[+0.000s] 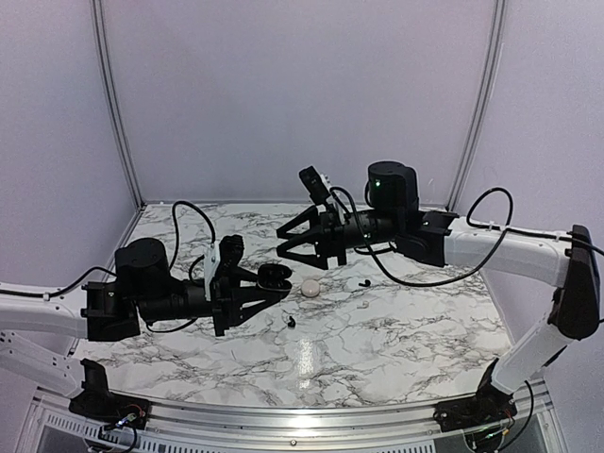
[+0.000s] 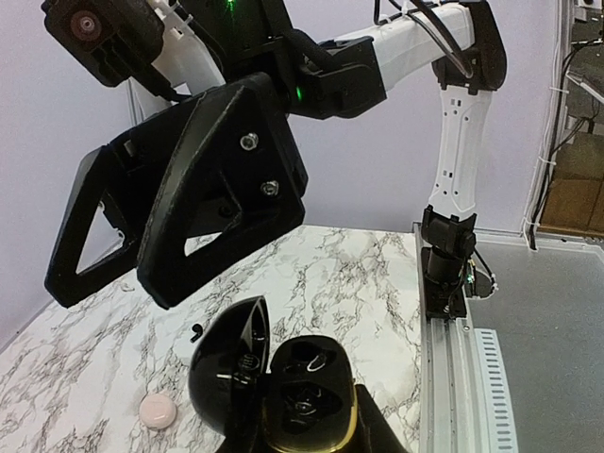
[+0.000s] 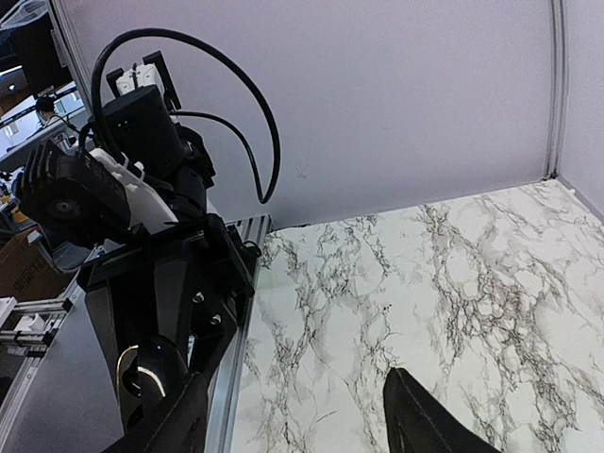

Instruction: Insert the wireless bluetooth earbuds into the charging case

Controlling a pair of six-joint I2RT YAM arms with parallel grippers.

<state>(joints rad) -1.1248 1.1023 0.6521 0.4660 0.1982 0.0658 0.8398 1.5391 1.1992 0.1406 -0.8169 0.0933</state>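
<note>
**Q:** Left gripper (image 1: 269, 286)?
**A:** Clamped on the black charging case (image 2: 302, 387), whose lid is open.

**Q:** Right gripper (image 1: 283, 243)?
**A:** Fingers apart, empty, above and just beyond the case.

**Q:** Earbuds?
**A:** One earbud (image 1: 291, 322) lies on the marble table (image 1: 396, 349), on the case's near side. The other earbud (image 2: 195, 330) lies beyond the case, past a cream disc (image 1: 310, 288).

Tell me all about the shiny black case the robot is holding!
The charging case is glossy black, rounded plastic by the look of it, with a gold band round its base. Its hinged lid stands open, showing two dark hollows inside. The left end effector is shut on it, holding it above the marble table. Nothing else touches it.
</note>
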